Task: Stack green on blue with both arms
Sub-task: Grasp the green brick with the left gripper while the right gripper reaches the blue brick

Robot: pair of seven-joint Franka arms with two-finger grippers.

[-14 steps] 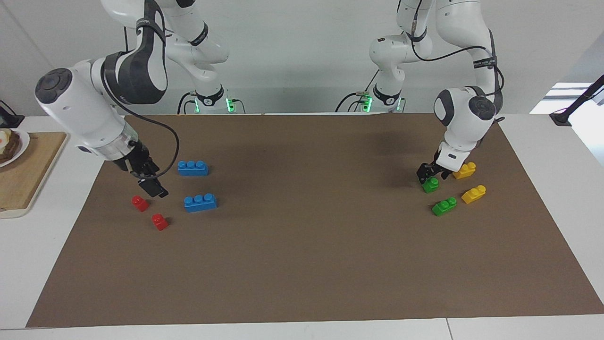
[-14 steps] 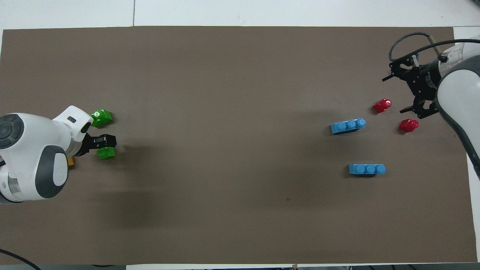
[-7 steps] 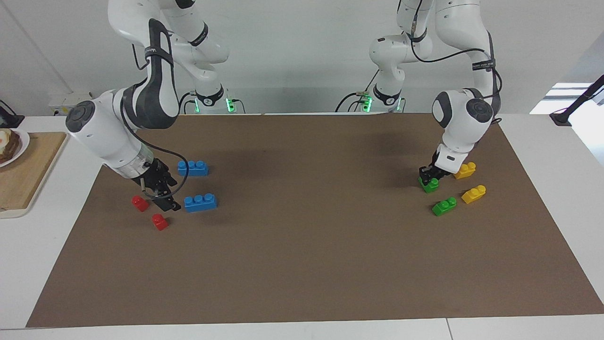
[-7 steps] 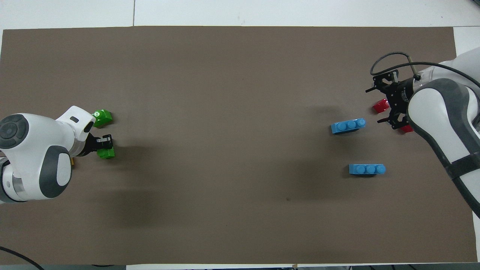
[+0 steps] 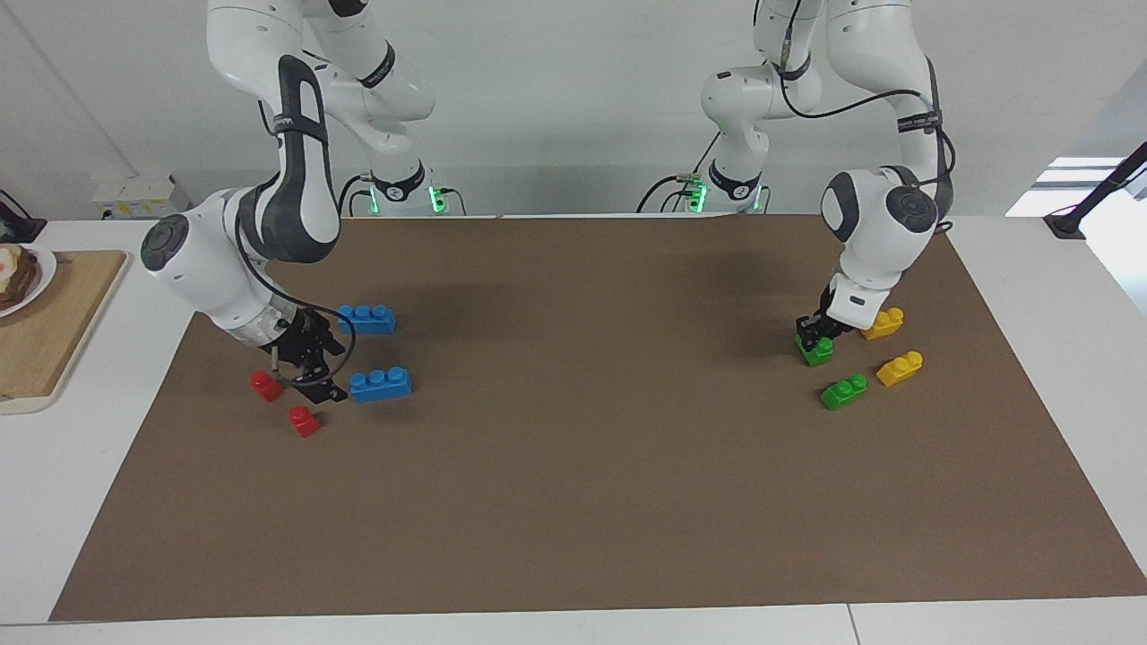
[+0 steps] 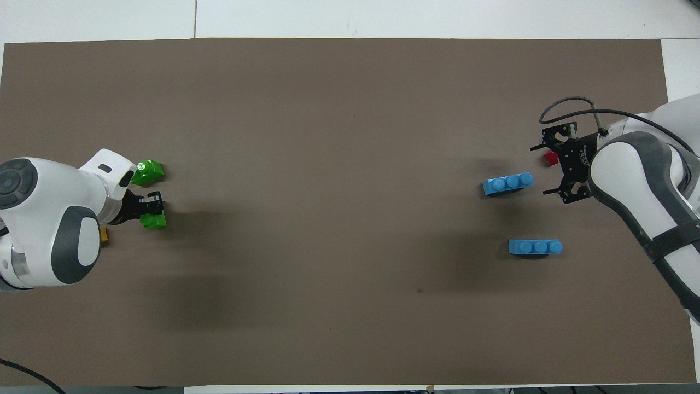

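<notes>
**Progress at this moment: both pick-ups under way, nothing stacked.** Nearest the robots, toward the right arm's end of the brown-covered worktop (image 5: 573, 502), lay one long bright blue three-stud plastic brick (image 5: 366, 319), untouched. At the left arm's end, about as near, sat a small yellow two-stud plastic brick (image 5: 883, 323).

Just beside that yellow brick, I had the left arm's black two-finger claw (image 5: 814, 339) down on a small bright green two-stud plastic brick (image 5: 819, 352). This brick rested on the worktop, not yet lifted. I could not tell whether the claw had closed on it.

The right arm's black two-finger claw (image 5: 314, 381) hung low and spread wide, holding nothing. It was between a small red single-stud plastic brick (image 5: 265, 385) and the end of the second long blue three-stud brick (image 5: 381, 383). I judged this second blue brick to be the intended base, and the claw was beside it rather than around it.

Farther out lay a second yellow brick (image 5: 900, 368), then the spare green two-stud brick (image 5: 843, 391). A second red brick (image 5: 303, 420) lay farthest from the robots.

By my judgement, what was left was to lift the green brick and to grip the blue one. The two then had to be brought together and the green pressed onto the blue studs.
</notes>
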